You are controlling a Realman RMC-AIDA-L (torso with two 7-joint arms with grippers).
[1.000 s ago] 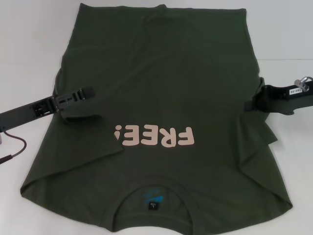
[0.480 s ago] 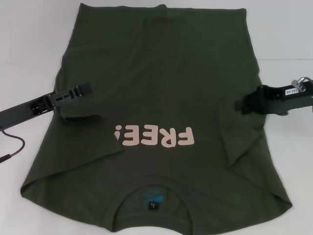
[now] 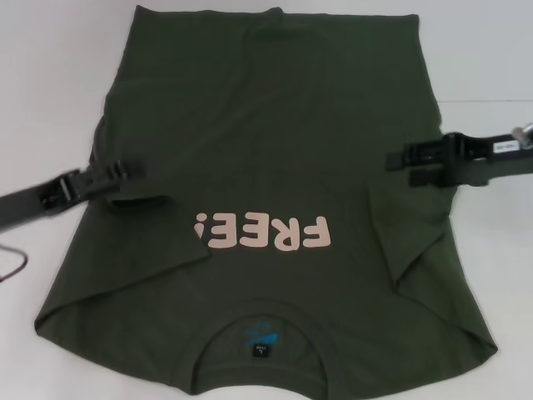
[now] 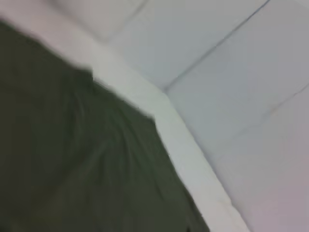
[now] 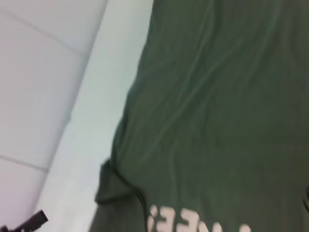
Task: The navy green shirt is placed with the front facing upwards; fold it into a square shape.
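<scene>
The navy green shirt (image 3: 275, 125) lies front up on the white table (image 3: 50, 83), collar toward me, with its pink "FREE!" lettering (image 3: 266, 233) and black neck label (image 3: 261, 348) showing. Its left sleeve (image 3: 141, 200) lies folded inward onto the body. My left gripper (image 3: 137, 169) is raised at the shirt's left edge, above that sleeve. My right gripper (image 3: 393, 160) is over the shirt's right side, opening to let go of the right sleeve edge, with the folded sleeve lying under it. The shirt also shows in the left wrist view (image 4: 72, 159) and the right wrist view (image 5: 227, 106).
The table's bare white top surrounds the shirt at left, right and back. A thin dark cable (image 3: 12, 271) lies at the far left edge. My left gripper shows small in the right wrist view (image 5: 36, 220).
My right gripper has moved inward over the shirt, pulling the right sleeve fold with it. My left gripper has barely moved and the folded left sleeve has stayed in place.
</scene>
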